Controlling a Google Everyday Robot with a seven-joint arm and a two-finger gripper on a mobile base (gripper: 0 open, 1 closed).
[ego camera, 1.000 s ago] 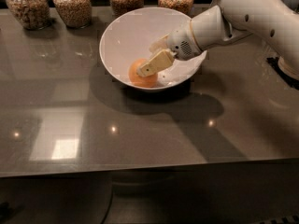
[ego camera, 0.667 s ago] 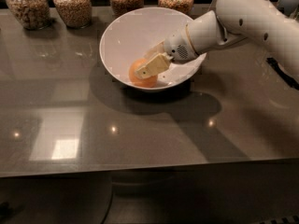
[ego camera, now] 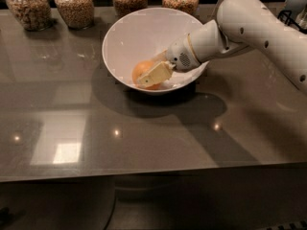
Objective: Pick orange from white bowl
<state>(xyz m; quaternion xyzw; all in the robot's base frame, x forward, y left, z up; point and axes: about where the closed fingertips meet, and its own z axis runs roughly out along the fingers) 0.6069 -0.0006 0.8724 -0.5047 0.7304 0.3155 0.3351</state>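
Note:
The orange (ego camera: 139, 70) lies at the bottom of the white bowl (ego camera: 104, 46), which stands on the grey table towards the back. My gripper (ego camera: 152, 74) reaches down into the bowl from the right and lies against the orange, covering its right and front side. The white arm (ego camera: 249, 23) runs from the upper right over the bowl's right rim. The orange rests on the bowl's floor, and only its left part shows.
Several glass jars of grains (ego camera: 74, 5) stand in a row along the table's back edge behind the bowl. A dark object (ego camera: 295, 13) sits at the far right edge. The table's front edge runs across the lower part of the view.
My gripper has moved down and to the left, deeper into the bowl and onto the orange. The orange and the bowl have stayed in place.

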